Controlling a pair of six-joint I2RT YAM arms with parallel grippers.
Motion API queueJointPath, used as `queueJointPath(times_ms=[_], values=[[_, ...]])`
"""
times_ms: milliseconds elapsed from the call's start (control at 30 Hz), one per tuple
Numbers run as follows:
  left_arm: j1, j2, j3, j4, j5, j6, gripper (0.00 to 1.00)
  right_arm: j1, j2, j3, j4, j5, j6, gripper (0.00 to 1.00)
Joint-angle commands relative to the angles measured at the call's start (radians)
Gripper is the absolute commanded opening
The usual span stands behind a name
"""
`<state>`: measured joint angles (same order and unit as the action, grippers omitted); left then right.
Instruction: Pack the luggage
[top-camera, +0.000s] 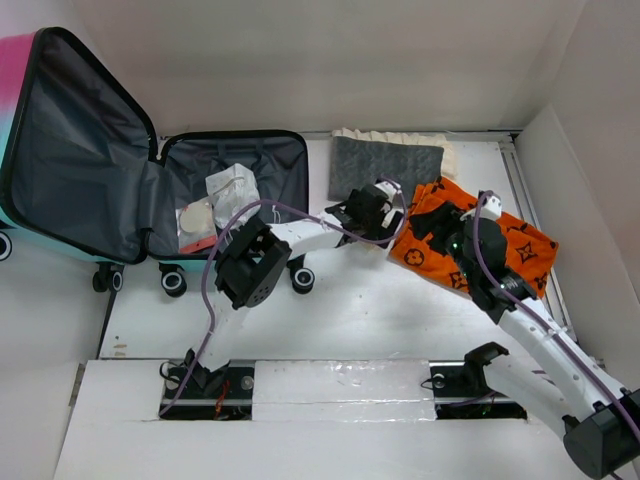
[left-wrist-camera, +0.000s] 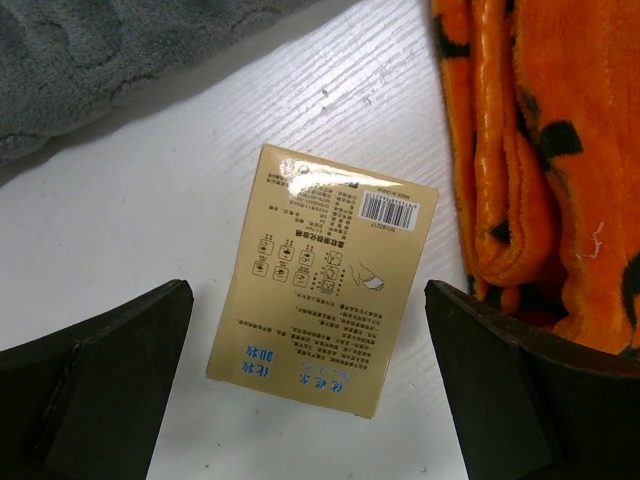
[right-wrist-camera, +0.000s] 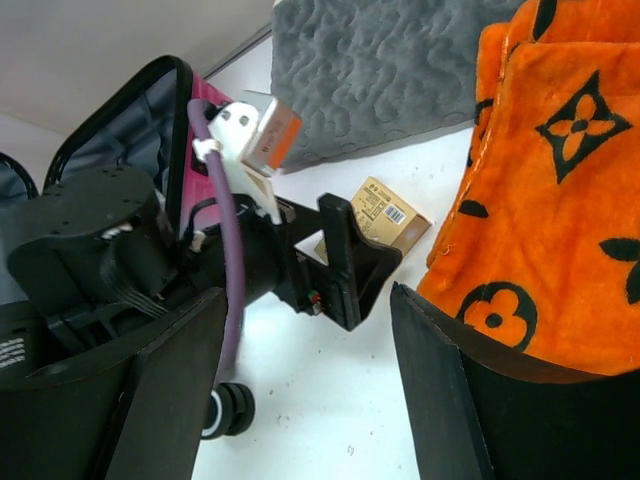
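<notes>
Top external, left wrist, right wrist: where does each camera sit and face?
Top external: above behind the bases, looking down on table, luggage, both arms.
Left wrist: on left tool, facing down at tan box; both fingers show.
Right wrist: on right tool, facing the left tool; own fingers show.
Shared: both wrist views show the tan box and orange towel.

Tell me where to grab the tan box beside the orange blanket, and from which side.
Take the tan box across its long edges, from straight above: it lies flat on the table, likely too low for a side approach, and the open left end effector straddles those edges.
</notes>
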<state>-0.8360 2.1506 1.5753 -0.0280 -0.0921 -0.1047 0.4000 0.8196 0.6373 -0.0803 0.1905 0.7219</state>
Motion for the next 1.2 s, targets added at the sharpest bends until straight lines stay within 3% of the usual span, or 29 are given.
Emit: queueJointPath(times_ms=[0, 100, 133, 167, 267, 467, 667, 767, 833, 867, 900, 967, 1033, 1167], values=[[-0.023, 0.02, 0.014, -0.024, -0.064, 0.03, 0.97, -0.003, 0.001, -0.01, 0.025, -0.022, -0.006, 0.72], [-0.023, 0.032, 0.014, -0.024, -0.115, 0.03, 0.84, -0.003, 0.001, -0.01, 0.025, -0.022, -0.006, 0.72], [-0.023, 0.032, 0.014, -0.024, -0.124, 0.03, 0.7, -0.003, -0.013, -0.01, 0.025, -0.031, -0.006, 0.72], [-0.023, 0.032, 0.014, -0.015, -0.136, 0.02, 0.64, -0.003, -0.023, -0.01, 0.025, -0.031, -0.006, 0.72], [-0.023, -0.038, -0.043, 0.025, -0.178, -0.007, 0.55, -0.003, -0.043, -0.01, 0.025, -0.042, -0.006, 0.72], [0.018, -0.294, -0.151, 0.086, -0.231, -0.075, 0.53, -0.003, -0.053, -0.01, 0.034, -0.065, -0.006, 0.72], [0.193, -0.628, -0.38, 0.152, -0.414, -0.24, 0.53, 0.028, -0.028, -0.01, 0.071, -0.1, -0.006, 0.72], [0.319, -0.783, -0.533, 0.152, -0.49, -0.343, 0.54, 0.049, 0.001, -0.001, 0.082, -0.12, -0.006, 0.72], [0.392, -0.907, -0.68, 0.163, -0.616, -0.426, 0.57, 0.086, 0.015, 0.008, 0.082, -0.12, -0.006, 0.72], [0.423, -0.944, -0.725, 0.175, -0.642, -0.452, 0.7, 0.097, 0.027, 0.009, 0.082, -0.12, -0.015, 0.72], [0.455, -0.975, -0.762, 0.186, -0.627, -0.478, 1.0, 0.106, 0.027, 0.009, 0.082, -0.12, -0.015, 0.72], [0.514, -1.029, -0.831, 0.212, -0.568, -0.49, 1.0, 0.129, 0.041, 0.009, 0.082, -0.1, -0.015, 0.72], [0.514, -1.029, -0.807, 0.238, -0.499, -0.49, 1.0, 0.138, 0.062, 0.009, 0.082, -0.1, -0.015, 0.72], [0.445, -0.945, -0.717, 0.276, -0.405, -0.439, 1.0, 0.157, 0.062, 0.009, 0.082, -0.077, -0.015, 0.72]])
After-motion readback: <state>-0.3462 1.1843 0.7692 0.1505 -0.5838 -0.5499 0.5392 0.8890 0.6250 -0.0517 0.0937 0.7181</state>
